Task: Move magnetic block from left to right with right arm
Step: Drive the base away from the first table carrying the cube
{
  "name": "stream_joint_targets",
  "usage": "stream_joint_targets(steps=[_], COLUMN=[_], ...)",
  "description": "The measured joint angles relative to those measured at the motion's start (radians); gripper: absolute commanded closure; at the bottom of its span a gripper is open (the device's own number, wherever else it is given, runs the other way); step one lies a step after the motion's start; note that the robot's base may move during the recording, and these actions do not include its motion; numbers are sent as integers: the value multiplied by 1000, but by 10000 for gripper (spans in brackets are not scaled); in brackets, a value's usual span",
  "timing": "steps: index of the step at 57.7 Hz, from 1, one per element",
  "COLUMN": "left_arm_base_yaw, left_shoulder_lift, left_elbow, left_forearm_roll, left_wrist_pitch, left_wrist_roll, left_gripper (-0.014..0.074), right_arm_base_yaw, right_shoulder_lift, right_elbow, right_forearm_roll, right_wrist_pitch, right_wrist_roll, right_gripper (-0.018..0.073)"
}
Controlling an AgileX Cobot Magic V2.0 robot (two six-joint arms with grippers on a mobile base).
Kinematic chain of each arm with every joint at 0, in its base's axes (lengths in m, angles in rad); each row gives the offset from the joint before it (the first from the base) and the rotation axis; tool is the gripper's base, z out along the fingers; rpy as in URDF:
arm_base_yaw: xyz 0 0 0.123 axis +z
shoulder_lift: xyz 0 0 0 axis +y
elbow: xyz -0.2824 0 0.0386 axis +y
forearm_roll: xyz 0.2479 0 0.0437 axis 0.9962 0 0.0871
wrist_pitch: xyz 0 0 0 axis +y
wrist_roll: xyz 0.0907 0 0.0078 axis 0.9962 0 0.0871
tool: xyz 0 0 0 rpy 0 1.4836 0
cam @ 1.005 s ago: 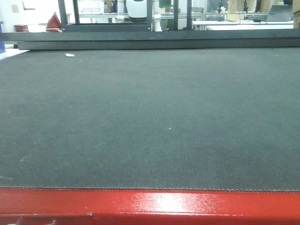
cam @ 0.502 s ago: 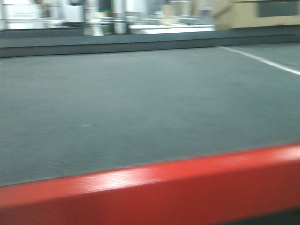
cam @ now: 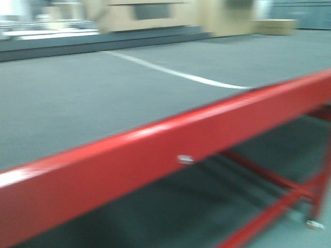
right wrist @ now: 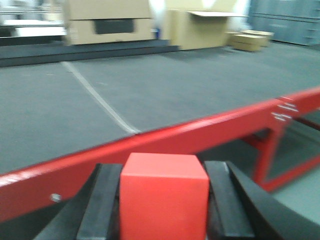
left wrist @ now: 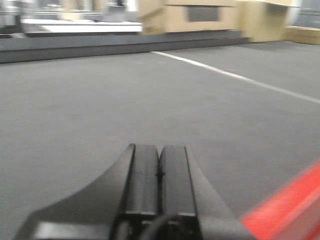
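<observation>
Carriage is judged the step in hand: the magnetic block (right wrist: 164, 195) is clamped in the right gripper (right wrist: 164, 202), short of the red rail (right wrist: 200, 134) of the surface (right wrist: 165, 85) (all blurred). The left gripper (left wrist: 160, 172) is pressed closed. Next, placement on the right is called for.

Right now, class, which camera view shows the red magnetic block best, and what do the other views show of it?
The right wrist view: the magnetic block fills the foreground, clamped in the right gripper. The front view shows only the table, and the left wrist view shows only the shut left gripper over it. Neither shows the block.
</observation>
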Motion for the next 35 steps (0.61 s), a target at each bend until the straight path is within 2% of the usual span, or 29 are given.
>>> stream_joint_targets(steps=[35], left_arm_base_yaw=[0], left_shoulder_lift=[0], left_elbow=[0], left_forearm_roll=[0], left_wrist_pitch=[0], left_wrist_roll=[0], left_gripper=[722], right_arm_base_yaw=[0], right_shoulder_lift=[0], right_elbow=[0], right_forearm_roll=[0], right_wrist_pitch=[0], right_wrist_roll=[0], right_gripper=[336])
